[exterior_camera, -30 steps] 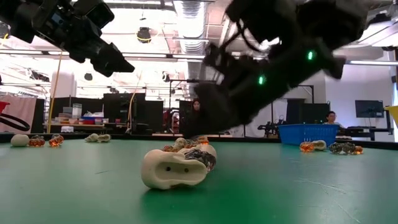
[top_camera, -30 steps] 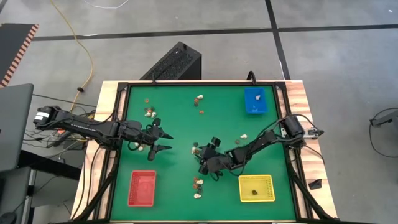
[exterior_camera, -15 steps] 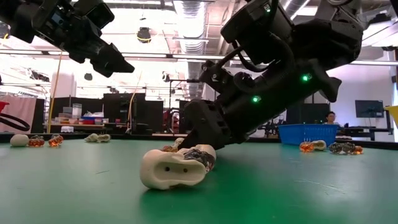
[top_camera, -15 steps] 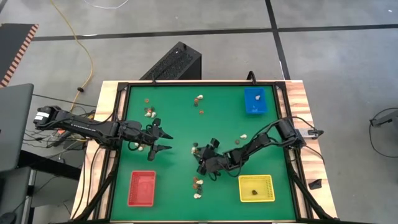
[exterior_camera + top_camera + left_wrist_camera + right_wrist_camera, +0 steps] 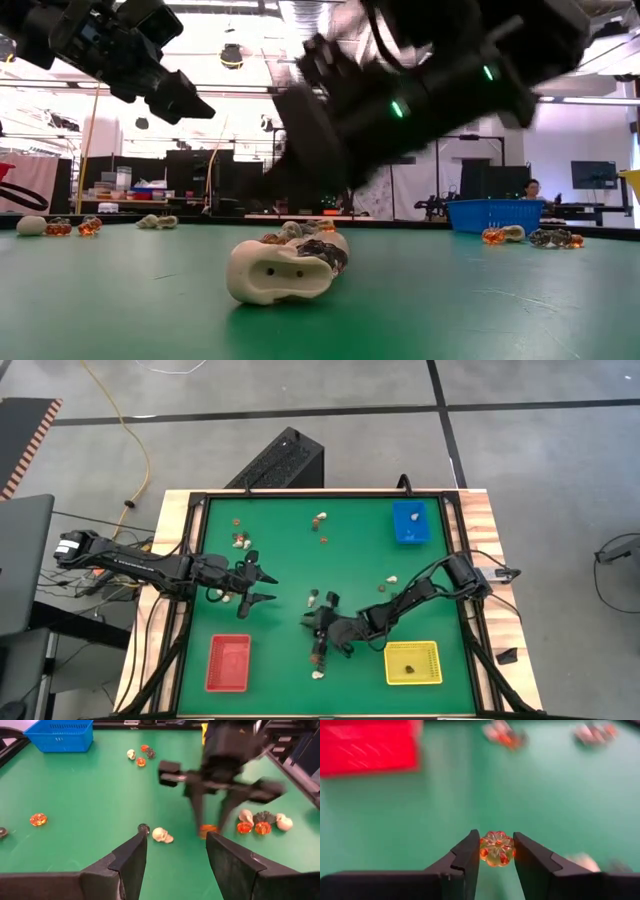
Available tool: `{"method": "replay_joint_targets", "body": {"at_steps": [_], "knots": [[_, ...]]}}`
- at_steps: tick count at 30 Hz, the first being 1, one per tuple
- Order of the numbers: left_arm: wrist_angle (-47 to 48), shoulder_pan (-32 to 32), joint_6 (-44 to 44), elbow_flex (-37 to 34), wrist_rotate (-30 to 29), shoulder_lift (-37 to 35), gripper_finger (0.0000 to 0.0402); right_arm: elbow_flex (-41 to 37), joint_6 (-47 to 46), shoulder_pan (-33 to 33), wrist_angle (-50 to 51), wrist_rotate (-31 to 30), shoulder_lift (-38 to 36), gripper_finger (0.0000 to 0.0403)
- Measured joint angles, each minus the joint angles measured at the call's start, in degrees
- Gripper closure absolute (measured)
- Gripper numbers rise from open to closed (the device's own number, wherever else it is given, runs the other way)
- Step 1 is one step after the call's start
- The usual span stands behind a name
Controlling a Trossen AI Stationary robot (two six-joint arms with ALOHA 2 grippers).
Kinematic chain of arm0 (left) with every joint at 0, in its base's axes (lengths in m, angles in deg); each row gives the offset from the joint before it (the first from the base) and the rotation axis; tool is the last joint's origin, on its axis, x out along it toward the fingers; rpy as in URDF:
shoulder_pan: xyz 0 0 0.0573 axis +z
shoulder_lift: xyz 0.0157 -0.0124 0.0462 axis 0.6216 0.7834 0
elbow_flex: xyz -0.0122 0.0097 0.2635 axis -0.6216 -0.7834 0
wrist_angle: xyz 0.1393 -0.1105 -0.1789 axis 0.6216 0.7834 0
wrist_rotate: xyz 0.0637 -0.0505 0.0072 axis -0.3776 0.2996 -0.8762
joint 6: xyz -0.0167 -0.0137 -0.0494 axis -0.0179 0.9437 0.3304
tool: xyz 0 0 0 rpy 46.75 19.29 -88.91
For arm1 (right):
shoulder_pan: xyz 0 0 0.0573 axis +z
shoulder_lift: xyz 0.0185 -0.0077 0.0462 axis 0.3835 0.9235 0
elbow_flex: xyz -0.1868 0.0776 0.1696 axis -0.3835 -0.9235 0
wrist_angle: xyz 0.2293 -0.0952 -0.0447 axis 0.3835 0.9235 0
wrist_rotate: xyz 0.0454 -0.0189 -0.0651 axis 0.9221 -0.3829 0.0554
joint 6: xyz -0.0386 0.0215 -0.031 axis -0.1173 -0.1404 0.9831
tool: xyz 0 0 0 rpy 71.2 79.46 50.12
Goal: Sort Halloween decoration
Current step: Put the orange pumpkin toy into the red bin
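Note:
Small trinkets lie scattered on the green table: cream skulls, orange pumpkins and dark ones. A cluster (image 5: 318,657) sits near the middle front, and a cream skull (image 5: 280,272) fronts it in the low view. My right gripper (image 5: 318,634) reaches in over that cluster and is shut on an orange pumpkin trinket (image 5: 496,848). My left gripper (image 5: 268,587) hovers open at the table's left middle, above the surface and touching nothing. More trinkets (image 5: 241,541) lie beyond it toward the far edge. My right gripper pinches the orange pumpkin trinket between its two fingers (image 5: 470,852), one on each side of its ribbed rim (image 5: 485,851). The fingers come in at a low slant. The pumpkin is clear of the table.
A red tray (image 5: 228,662) stands at the near left and a yellow tray (image 5: 412,662) with a dark trinket at the near right. A blue tray (image 5: 409,522) with a pale trinket stands at the far right. A raised black rim (image 5: 300,495) frames the table.
My right gripper has moved toward the table's near edge and a little to the left, over the cluster at the middle front. In the low view it dipped to the table behind the cluster and now sits higher, blurred by its motion.

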Motion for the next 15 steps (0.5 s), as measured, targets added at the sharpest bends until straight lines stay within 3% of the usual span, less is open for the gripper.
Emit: {"method": "replay_joint_targets", "body": {"at_steps": [7,11,15], "knots": [[2.64,0.01,-0.86,0.00,-7.20,-0.01,0.0207,12.85,11.46,-1.79,-2.41,13.47,3.14,0.0267],[4.37,0.02,-1.30,-0.02,-12.29,-0.77,0.0207,23.24,15.22,-2.54,-1.55,21.07,10.38,0.0265],[5.24,0.02,-1.34,0.00,-13.42,-2.97,0.0207,35.45,18.17,-2.77,-1.35,26.35,18.29,0.0262]]}}
